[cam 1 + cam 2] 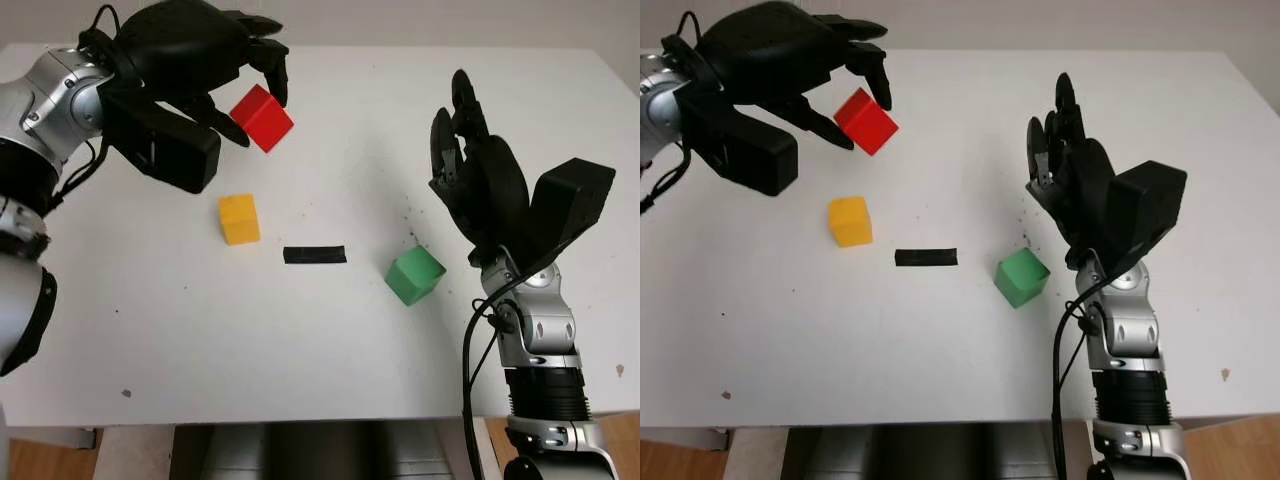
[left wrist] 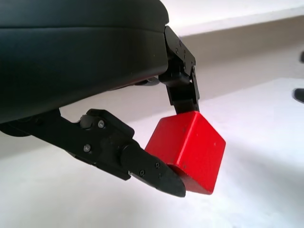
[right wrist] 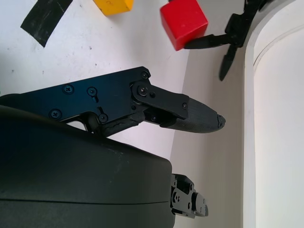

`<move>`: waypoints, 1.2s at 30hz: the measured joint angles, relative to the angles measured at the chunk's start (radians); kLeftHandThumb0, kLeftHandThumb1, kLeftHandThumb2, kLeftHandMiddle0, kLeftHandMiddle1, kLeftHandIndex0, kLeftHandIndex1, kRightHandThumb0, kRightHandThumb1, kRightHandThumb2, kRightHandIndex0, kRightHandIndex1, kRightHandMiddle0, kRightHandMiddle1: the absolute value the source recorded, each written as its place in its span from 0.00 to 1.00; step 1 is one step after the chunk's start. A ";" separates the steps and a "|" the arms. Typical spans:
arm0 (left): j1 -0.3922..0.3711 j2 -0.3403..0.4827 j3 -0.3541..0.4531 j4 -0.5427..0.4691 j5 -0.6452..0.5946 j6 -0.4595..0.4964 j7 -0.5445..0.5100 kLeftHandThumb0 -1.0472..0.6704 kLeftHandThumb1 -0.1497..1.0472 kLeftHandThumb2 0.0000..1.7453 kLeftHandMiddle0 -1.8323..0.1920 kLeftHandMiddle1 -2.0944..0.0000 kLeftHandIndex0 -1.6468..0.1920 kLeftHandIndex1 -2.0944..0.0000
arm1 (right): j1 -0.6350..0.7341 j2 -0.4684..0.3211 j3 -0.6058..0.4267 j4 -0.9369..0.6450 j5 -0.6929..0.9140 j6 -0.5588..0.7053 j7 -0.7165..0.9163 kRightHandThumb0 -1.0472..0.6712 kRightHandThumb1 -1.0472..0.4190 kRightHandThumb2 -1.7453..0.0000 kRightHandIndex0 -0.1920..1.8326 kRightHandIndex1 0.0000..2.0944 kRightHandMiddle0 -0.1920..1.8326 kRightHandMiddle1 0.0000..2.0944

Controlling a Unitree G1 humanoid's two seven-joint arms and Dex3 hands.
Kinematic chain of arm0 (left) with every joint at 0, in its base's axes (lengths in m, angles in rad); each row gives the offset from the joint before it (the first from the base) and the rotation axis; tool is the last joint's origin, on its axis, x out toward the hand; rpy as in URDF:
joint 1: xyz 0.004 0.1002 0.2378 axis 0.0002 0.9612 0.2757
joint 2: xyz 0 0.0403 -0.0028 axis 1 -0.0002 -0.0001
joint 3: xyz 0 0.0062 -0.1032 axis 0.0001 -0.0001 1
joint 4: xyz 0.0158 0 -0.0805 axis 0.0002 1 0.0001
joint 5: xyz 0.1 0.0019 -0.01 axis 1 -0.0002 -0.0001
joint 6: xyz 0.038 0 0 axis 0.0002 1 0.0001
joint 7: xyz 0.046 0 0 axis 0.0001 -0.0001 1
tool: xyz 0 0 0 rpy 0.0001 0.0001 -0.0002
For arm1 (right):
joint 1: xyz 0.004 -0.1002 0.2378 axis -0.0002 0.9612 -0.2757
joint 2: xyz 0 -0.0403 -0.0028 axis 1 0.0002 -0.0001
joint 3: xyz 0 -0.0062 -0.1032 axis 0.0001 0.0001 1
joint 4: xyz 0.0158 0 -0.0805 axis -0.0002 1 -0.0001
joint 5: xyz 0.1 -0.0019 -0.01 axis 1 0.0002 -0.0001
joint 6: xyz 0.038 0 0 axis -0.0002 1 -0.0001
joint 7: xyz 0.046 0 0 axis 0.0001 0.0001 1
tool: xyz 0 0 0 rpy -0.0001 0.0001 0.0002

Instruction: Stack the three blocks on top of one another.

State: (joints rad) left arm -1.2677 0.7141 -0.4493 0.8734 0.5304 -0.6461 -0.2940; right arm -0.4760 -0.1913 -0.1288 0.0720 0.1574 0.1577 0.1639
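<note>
Red block [image 2: 187, 149], tilted and pinched between the left hand [image 1: 190, 60]'s fingers [image 2: 152, 173], hangs clear above the white worktop [image 1: 300, 340], with the yellow block [image 1: 239, 219] below and just nearer than those fingers. To stack well, the hand should probably level the cube and centre it over the yellow one before letting go. Right hand [image 1: 480, 180] is open beyond the green block [image 1: 414, 276]; a black tape strip [image 1: 314, 254] lies between yellow and green, with bare room all around.

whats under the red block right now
Nothing: the red block is pinched in the left hand, tilted above bare white table. The right hand is open, beside the green block.
</note>
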 measured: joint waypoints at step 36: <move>0.269 -0.125 0.086 -0.335 0.000 0.134 -0.219 0.42 0.94 0.03 0.79 0.97 0.75 0.19 | 0.008 0.000 0.003 -0.009 0.000 -0.012 0.004 0.26 0.00 0.61 0.00 0.00 0.00 0.00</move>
State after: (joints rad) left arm -0.9988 0.5893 -0.3636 0.5386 0.5304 -0.5125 -0.5129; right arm -0.4684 -0.1911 -0.1257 0.0632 0.1571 0.1457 0.1678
